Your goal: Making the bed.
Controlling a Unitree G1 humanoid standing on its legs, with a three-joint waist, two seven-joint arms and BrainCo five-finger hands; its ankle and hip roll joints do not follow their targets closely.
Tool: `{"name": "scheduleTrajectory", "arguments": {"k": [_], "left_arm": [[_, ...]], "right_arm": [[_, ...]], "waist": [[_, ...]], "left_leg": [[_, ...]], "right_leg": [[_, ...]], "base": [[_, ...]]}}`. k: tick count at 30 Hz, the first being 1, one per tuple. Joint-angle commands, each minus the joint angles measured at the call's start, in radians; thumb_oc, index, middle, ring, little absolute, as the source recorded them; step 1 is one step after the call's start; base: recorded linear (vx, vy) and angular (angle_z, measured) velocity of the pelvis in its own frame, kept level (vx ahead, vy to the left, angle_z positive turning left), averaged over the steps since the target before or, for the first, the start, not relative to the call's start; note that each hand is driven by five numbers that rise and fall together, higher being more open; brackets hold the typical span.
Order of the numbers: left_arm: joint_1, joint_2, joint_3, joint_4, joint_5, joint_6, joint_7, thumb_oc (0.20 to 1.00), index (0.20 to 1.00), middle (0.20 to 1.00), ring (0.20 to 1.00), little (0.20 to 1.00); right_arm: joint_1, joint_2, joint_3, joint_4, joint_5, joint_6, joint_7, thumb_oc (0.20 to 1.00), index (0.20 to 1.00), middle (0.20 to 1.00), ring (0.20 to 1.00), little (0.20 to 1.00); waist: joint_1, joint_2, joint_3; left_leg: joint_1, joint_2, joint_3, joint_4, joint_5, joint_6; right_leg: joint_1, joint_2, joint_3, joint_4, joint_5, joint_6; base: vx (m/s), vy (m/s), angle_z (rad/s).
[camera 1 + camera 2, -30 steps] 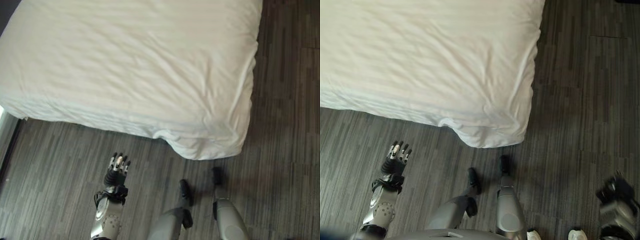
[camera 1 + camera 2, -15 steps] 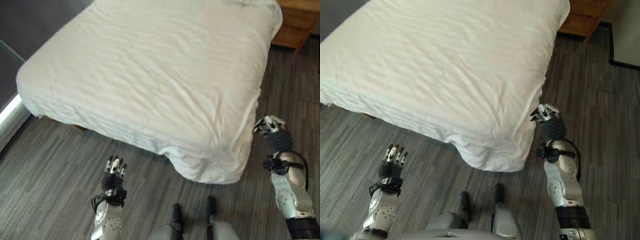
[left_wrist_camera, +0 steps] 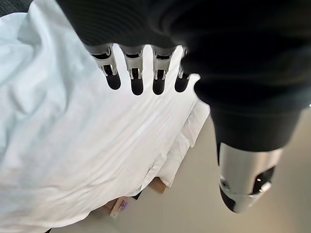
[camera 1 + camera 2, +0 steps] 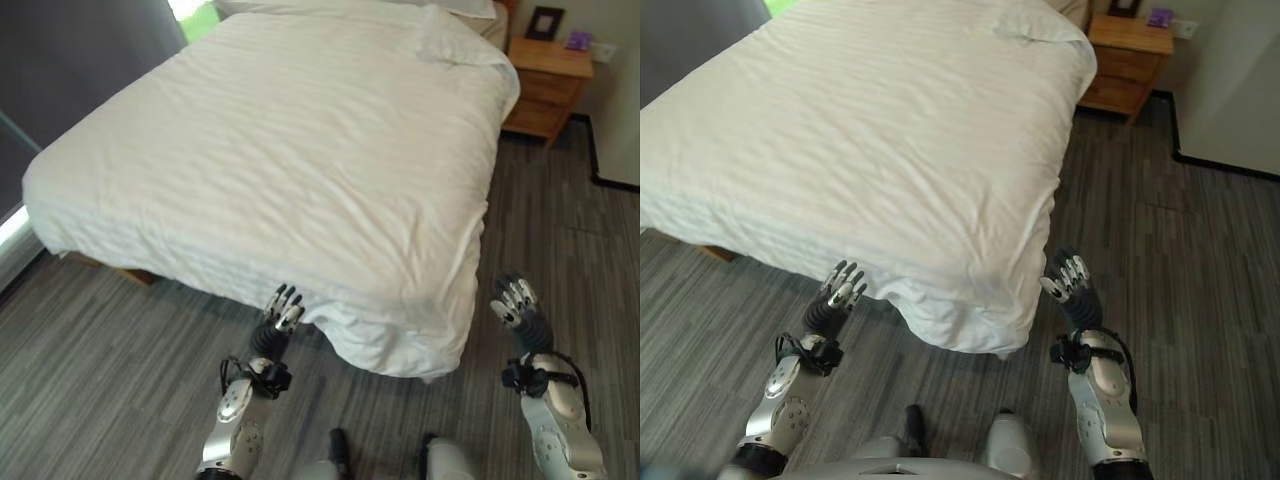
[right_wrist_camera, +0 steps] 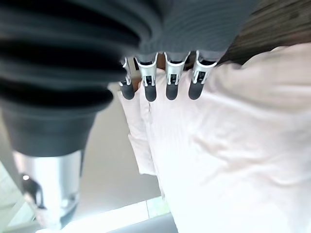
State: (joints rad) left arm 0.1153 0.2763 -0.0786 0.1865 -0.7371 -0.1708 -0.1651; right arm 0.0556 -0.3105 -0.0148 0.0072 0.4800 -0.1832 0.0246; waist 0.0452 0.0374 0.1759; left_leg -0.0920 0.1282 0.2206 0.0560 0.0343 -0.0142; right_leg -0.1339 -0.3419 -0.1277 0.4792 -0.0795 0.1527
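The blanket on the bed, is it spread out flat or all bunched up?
Spread out. The white blanket covers the whole bed and hangs over its near edge; only the near corner looks a bit rumpled.

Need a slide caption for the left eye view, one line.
Both open hands, left hand and right hand, raised at the near corner of the white duvet, wooden nightstand beyond the bed.

**Object count, bedroom scene**

One bed (image 4: 280,160) with one white duvet (image 4: 330,230). Two pillows (image 4: 455,45) at the far end. One wooden nightstand (image 4: 548,85), carrying one dark frame (image 4: 547,21) and one purple object (image 4: 579,40). Two hands: left (image 4: 283,310), right (image 4: 513,300).
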Motion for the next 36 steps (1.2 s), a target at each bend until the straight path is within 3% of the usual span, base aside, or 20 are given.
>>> {"name": "scheduleTrajectory", "arguments": {"k": [1,2,3,4,5,6,8,11,12,14,15,16,18,28,34,35,36], "left_arm": [[0.094,0.077,0.151,-0.081,-0.021,-0.061,-0.026,1.0,1.0,1.0,1.0,1.0],[0.117,0.077,0.189,-0.084,-0.019,-0.07,-0.022,1.0,1.0,1.0,1.0,1.0],[0.116,0.066,0.207,-0.068,-0.032,-0.068,-0.022,1.0,1.0,1.0,1.0,1.0],[0.116,0.065,0.207,-0.068,-0.032,-0.068,-0.022,1.0,1.0,1.0,1.0,1.0],[0.1,0.014,0.243,-0.019,-0.054,-0.066,-0.013,1.0,1.0,1.0,1.0,1.0],[0.099,0.014,0.243,-0.018,-0.054,-0.066,-0.013,1.0,1.0,1.0,1.0,1.0],[0.119,-0.005,0.266,-0.037,-0.031,-0.067,-0.004,1.0,1.0,1.0,1.0,1.0],[0.115,-0.011,0.293,-0.052,-0.047,-0.065,-0.023,1.0,1.0,1.0,1.0,1.0],[0.116,-0.01,0.293,-0.052,-0.047,-0.065,-0.023,1.0,1.0,1.0,1.0,1.0],[0.087,-0.018,0.274,-0.023,-0.025,-0.062,-0.012,1.0,1.0,1.0,1.0,1.0],[0.079,-0.019,0.265,-0.016,-0.017,-0.062,-0.006,1.0,1.0,1.0,1.0,1.0],[0.065,-0.018,0.247,-0.004,-0.007,-0.063,0.003,1.0,1.0,1.0,1.0,1.0],[0.049,-0.029,0.224,-0.006,-0.006,-0.061,0.013,1.0,1.0,1.0,1.0,1.0],[0.093,-0.056,0.251,0.021,0.014,-0.043,0.015,1.0,1.0,1.0,1.0,1.0],[0.052,-0.022,0.25,0.016,0.022,-0.056,0.038,1.0,1.0,1.0,1.0,1.0],[0.045,-0.009,0.247,0.012,0.038,-0.061,0.045,1.0,1.0,1.0,1.0,1.0],[0.04,0.005,0.245,0.003,0.043,-0.06,0.044,1.0,1.0,1.0,1.0,1.0]], "right_arm": [[-0.072,-0.041,-0.075,-0.071,-0.026,-0.071,-0.021,1.0,1.0,1.0,1.0,1.0],[-0.063,-0.049,-0.089,-0.077,-0.012,-0.081,-0.028,1.0,1.0,1.0,1.0,1.0],[-0.055,-0.048,-0.101,-0.079,-0.004,-0.081,-0.028,1.0,1.0,1.0,1.0,1.0],[-0.055,-0.048,-0.101,-0.079,-0.004,-0.081,-0.028,1.0,1.0,1.0,1.0,1.0],[-0.012,-0.064,-0.164,-0.055,-0.019,-0.083,-0.06,1.0,1.0,1.0,1.0,1.0],[-0.013,-0.065,-0.165,-0.055,-0.019,-0.084,-0.06,1.0,1.0,1.0,1.0,1.0],[-0.016,-0.053,-0.166,-0.031,0.0,-0.079,-0.064,1.0,1.0,1.0,1.0,1.0],[0.03,-0.022,-0.19,-0.013,-0.016,-0.065,-0.061,1.0,1.0,1.0,1.0,1.0],[0.033,-0.021,-0.191,-0.016,-0.017,-0.064,-0.061,1.0,1.0,1.0,1.0,1.0],[0.062,0.0,-0.21,0.001,-0.068,-0.052,-0.09,1.0,1.0,1.0,1.0,1.0],[0.066,0.015,-0.216,-0.002,-0.057,-0.055,-0.095,1.0,1.0,1.0,1.0,1.0],[0.072,0.036,-0.219,-0.004,-0.036,-0.06,-0.101,1.0,1.0,1.0,1.0,1.0],[0.098,0.078,-0.19,0.003,0.001,-0.051,-0.099,1.0,1.0,1.0,1.0,1.0],[0.133,0.113,-0.163,-0.003,0.049,-0.022,-0.048,1.0,1.0,1.0,1.0,1.0],[0.107,0.116,-0.137,0.0,0.043,-0.022,-0.051,1.0,1.0,1.0,1.0,1.0],[0.106,0.118,-0.127,-0.003,0.039,-0.022,-0.049,1.0,1.0,1.0,1.0,1.0],[0.102,0.121,-0.122,-0.009,0.029,-0.022,-0.051,1.0,1.0,1.0,1.0,1.0]], "waist": [[0.057,-0.056,-0.025],[0.06,-0.06,-0.032],[0.055,-0.05,-0.038],[0.055,-0.05,-0.038],[0.041,-0.061,-0.017],[0.041,-0.06,-0.016],[0.051,-0.091,-0.007],[0.032,-0.107,-0.034],[0.035,-0.106,-0.035],[0.009,-0.087,-0.062],[-0.008,-0.073,-0.073],[-0.022,-0.059,-0.077],[-0.046,-0.04,-0.096],[-0.041,-0.043,-0.086],[-0.045,-0.035,-0.042],[-0.044,-0.03,-0.036],[-0.034,-0.023,-0.034]], "left_leg": [[-0.085,0.183,-0.038,0.014,0.142,-0.15],[-0.087,0.213,-0.034,-0.011,0.184,-0.174],[-0.073,0.227,-0.041,-0.051,0.241,-0.188],[-0.072,0.228,-0.04,-0.053,0.242,-0.188],[-0.053,0.213,-0.132,-0.032,0.28,-0.183],[-0.058,0.214,-0.134,-0.027,0.278,-0.182],[-0.033,0.098,-0.265,0.119,0.17,-0.146],[-0.009,0.013,-0.197,0.189,0.073,-0.09],[-0.01,0.014,-0.195,0.197,0.065,-0.088],[0.018,-0.091,-0.119,0.135,-0.018,-0.03],[0.045,-0.102,-0.08,0.063,-0.03,-0.019],[0.075,-0.101,-0.046,-0.009,-0.016,-0.016],[0.121,-0.124,-0.076,-0.1,0.004,-0.015],[0.146,-0.129,-0.09,-0.137,0.017,-0.009],[0.132,-0.114,-0.09,-0.134,0.023,0.01],[0.13,-0.106,-0.091,-0.134,0.025,0.008],[0.127,-0.082,-0.084,-0.132,0.026,0.0]], "right_leg": [[0.248,0.053,-0.061,-0.388,0.064,0.038],[0.278,0.082,-0.061,-0.455,0.026,0.047],[0.266,0.111,-0.042,-0.456,0.015,0.029],[0.266,0.111,-0.041,-0.455,0.015,0.029],[0.258,0.171,-0.011,-0.47,0.01,-0.009],[0.257,0.172,-0.011,-0.472,0.013,-0.009],[0.209,0.174,0.021,-0.471,0.062,-0.022],[0.187,0.195,0.041,-0.508,0.095,-0.044],[0.189,0.195,0.043,-0.509,0.094,-0.043],[0.189,0.226,0.023,-0.529,0.105,-0.045],[0.184,0.238,0.013,-0.53,0.109,-0.044],[0.178,0.245,0.005,-0.528,0.113,-0.042],[0.181,0.257,-0.005,-0.544,0.117,-0.041],[0.196,0.247,-0.022,-0.537,0.131,-0.04],[0.083,0.264,0.034,-0.345,0.101,-0.028],[0.071,0.25,0.045,-0.326,0.102,-0.02],[0.07,0.19,0.021,-0.324,0.121,-0.02]], "base": [[-0.33,-0.603,-0.76],[-0.29,-0.561,-0.59],[-0.16,-0.33,-0.21],[-0.3,-0.537,-0.32],[-0.26,-0.432,-0.39],[-0.37,-0.564,-0.39],[-0.24,-0.359,-0.2],[-0.15,-0.292,-1.57],[-0.09,-0.201,-0.13],[-0.05,-0.111,0.26],[-0.04,0.009,0.01],[-0.06,0.05,-0.01],[-0.03,0.049,0.24],[-0.02,0.035,0.22],[-0.06,0.009,-0.01],[-0.02,-0.142,-0.04],[-0.01,-0.227,-0.04]]}}
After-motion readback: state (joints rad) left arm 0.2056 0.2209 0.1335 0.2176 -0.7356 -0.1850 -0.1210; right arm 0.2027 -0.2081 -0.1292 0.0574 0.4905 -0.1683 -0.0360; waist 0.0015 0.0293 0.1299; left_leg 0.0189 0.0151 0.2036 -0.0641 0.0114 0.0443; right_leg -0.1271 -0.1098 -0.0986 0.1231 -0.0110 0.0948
